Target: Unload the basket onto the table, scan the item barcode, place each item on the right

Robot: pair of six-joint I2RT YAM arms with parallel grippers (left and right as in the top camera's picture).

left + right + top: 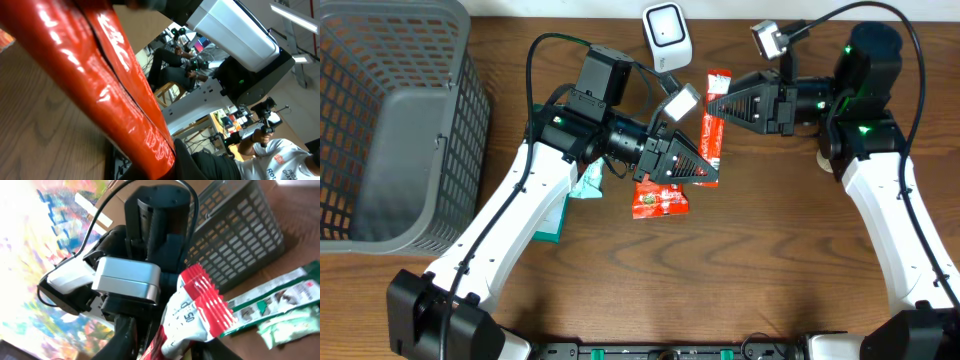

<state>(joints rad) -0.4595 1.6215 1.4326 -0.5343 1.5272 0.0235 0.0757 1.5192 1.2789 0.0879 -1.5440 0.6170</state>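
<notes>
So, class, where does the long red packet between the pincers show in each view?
Overhead: long red packet, upper centre, running top to bottom.
Left wrist: fills the left, slanting down to bottom centre.
Right wrist: bottom centre, crimped end up.
Shared landmark: grey basket, overhead's left, right wrist's upper right; not in left wrist.

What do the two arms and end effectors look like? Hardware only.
Matched pair. The left arm and right arm have white link shells, black joint housings and black bases, with green lights glowing at the joints. The left end effector and right end effector are black tapering wedges. Each wrist carries a silver-white camera box; black cables loop above both.
</notes>
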